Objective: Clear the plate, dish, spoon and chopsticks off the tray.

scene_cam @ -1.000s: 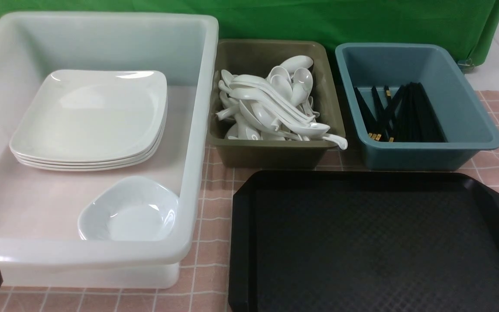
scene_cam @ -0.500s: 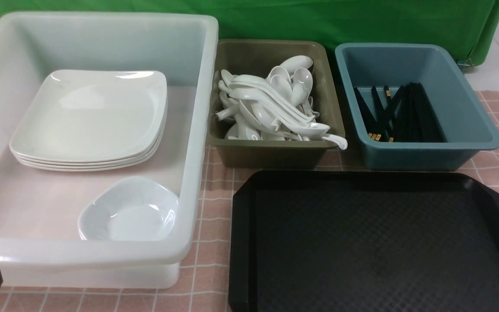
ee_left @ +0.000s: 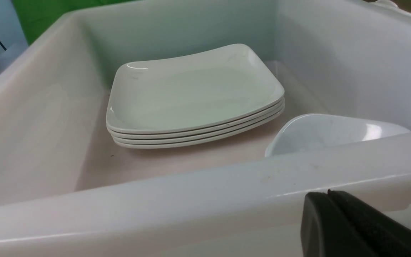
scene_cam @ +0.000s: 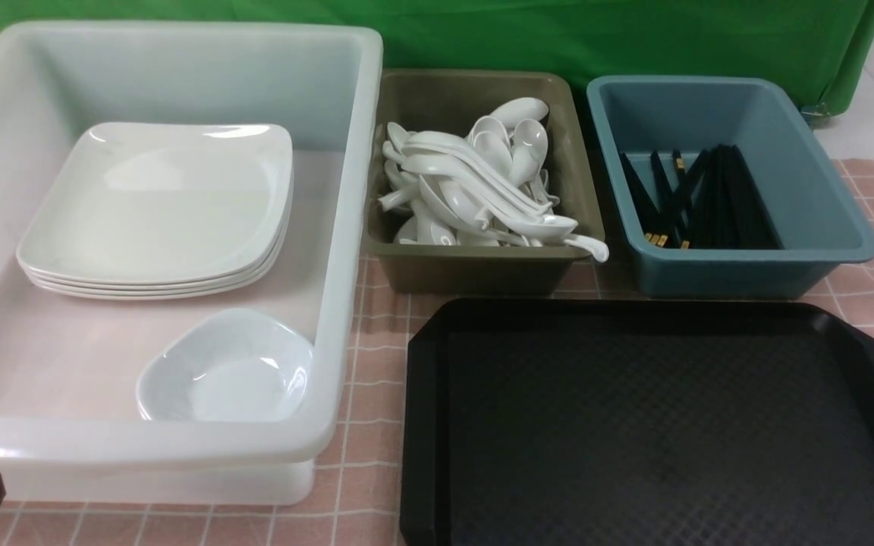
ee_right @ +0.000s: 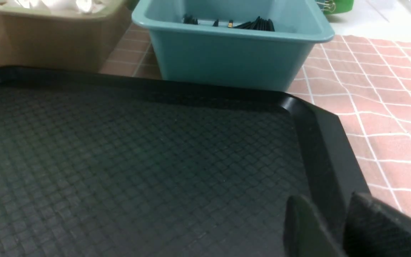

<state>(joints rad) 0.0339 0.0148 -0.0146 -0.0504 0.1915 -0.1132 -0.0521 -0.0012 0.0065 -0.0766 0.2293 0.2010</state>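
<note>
Beyond and left of the tray (scene_cam: 422, 425), three bins (scene_cam: 482, 269) stand; left fingers (ee_left: 337, 217) pressed together, right fingers (ee_right: 305, 221) parted, empty.

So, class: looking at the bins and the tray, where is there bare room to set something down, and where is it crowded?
Free: the whole floor of the black tray; in the white bin, the floor left of the dish and in front of the plate stack. Crowded: the blue bin floor, mostly covered by chopsticks; the olive bin, heaped with spoons.
</note>
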